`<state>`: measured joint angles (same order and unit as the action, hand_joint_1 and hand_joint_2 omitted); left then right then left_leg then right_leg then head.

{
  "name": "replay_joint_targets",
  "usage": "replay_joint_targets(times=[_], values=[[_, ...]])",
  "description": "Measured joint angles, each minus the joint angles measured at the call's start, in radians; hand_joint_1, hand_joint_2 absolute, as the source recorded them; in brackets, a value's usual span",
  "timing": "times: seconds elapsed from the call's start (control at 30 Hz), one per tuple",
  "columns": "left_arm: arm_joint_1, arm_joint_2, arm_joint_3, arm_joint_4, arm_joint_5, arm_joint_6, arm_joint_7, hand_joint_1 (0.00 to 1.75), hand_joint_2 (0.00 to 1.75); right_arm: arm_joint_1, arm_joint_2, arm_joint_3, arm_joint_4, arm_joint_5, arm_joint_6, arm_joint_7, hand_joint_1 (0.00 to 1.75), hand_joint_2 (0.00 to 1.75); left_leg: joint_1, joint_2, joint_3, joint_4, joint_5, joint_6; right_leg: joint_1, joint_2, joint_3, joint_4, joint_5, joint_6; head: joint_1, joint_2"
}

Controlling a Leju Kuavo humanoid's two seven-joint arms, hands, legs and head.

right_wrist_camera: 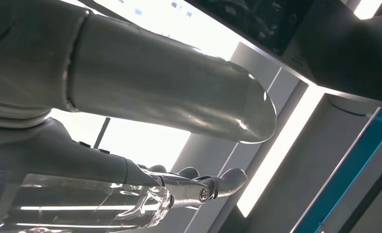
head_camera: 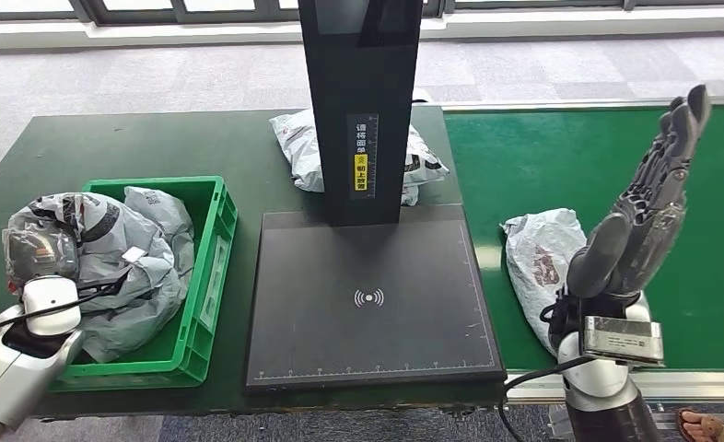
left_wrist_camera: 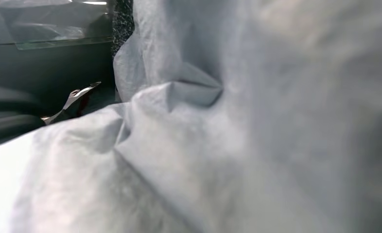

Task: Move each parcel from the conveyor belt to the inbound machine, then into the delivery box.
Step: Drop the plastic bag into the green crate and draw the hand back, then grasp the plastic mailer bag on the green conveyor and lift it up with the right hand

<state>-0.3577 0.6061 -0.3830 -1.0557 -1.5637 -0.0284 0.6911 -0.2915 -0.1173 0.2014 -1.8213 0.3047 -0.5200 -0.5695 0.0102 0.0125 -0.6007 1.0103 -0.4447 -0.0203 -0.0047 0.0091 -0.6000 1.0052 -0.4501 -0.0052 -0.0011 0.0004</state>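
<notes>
The green conveyor belt point(head_camera: 607, 166) is spread across the right of the scene, and the dark table point(head_camera: 110, 147) across the left. The inbound machine point(head_camera: 369, 295) is set between them, its flat scan plate bare, so that parcels can be passed leftward across it. One grey parcel point(head_camera: 541, 262) is laid on the belt's near left edge, just beside the plate; it is judged the next to be carried. A second parcel point(head_camera: 414, 161) is half hidden behind the machine's black column at the far side. The green delivery box point(head_camera: 209, 267) is kept at the near left, heaped with grey parcels point(head_camera: 128, 249) that spill over its left rim.

The right hand point(head_camera: 648, 207) is raised above the belt, empty, its fingers point(right_wrist_camera: 213, 184) straight and only slightly apart. The left hand cannot be made out: the wrist point(head_camera: 50, 304) is pushed in among the boxed parcels, and the left wrist view is blocked by blurred grey bag material point(left_wrist_camera: 228, 121), so its grasp cannot be told. A sandalled foot point(head_camera: 708, 425) is cut off at the near right corner.
</notes>
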Motion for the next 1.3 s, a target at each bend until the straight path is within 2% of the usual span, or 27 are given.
replay_joint_targets(times=[0.03,0.13,0.17,0.73,0.9,1.3], values=[[0.003,0.008,-0.001,-0.007,0.0,-0.004,0.0,1.27,1.75,0.0,0.002,0.0,0.0,0.0,0.0,0.0,0.0,0.0,0.0,0.0,0.0,0.0,0.0,0.0,0.0,0.0,0.0,0.0,0.0,0.0,0.0,0.0],[0.008,0.023,-0.007,-0.029,0.0,-0.012,0.0,0.0,0.44,-0.001,0.004,0.0,0.001,0.001,-0.001,0.0,0.0,0.0,0.001,0.0,0.0,0.0,0.0,-0.001,0.0,0.0,0.0,0.0,-0.001,-0.001,0.0,0.0],[0.008,0.024,-0.009,-0.035,-0.001,-0.007,0.001,0.0,0.0,-0.002,0.004,0.0,0.001,0.001,-0.003,0.0,0.0,0.0,0.001,0.0,0.0,0.0,-0.001,-0.001,0.0,0.0,0.0,0.0,-0.001,-0.001,0.0,0.0],[-0.007,0.009,-0.048,-0.09,-0.007,0.075,0.008,0.0,0.0,0.0,0.004,0.0,0.003,-0.009,-0.039,-0.004,0.0,0.0,0.001,-0.002,0.0,0.0,0.0,-0.001,0.0,-0.002,0.0,0.0,-0.001,-0.001,0.0,0.0],[-0.014,0.005,-0.06,-0.094,-0.007,0.133,0.008,0.0,0.0,0.011,0.003,0.0,0.003,-0.019,-0.042,-0.009,0.0,0.0,0.001,-0.002,0.0,0.0,0.0,-0.001,0.0,-0.002,0.0,0.0,-0.001,-0.001,0.0,0.0],[-0.019,-0.002,-0.083,-0.093,-0.007,0.17,0.008,0.0,0.0,0.024,0.0,0.0,0.003,-0.023,-0.044,-0.01,0.0,0.0,0.001,-0.002,0.0,0.0,0.0,-0.001,0.0,-0.002,0.0,0.0,-0.001,-0.002,0.0,0.0]])
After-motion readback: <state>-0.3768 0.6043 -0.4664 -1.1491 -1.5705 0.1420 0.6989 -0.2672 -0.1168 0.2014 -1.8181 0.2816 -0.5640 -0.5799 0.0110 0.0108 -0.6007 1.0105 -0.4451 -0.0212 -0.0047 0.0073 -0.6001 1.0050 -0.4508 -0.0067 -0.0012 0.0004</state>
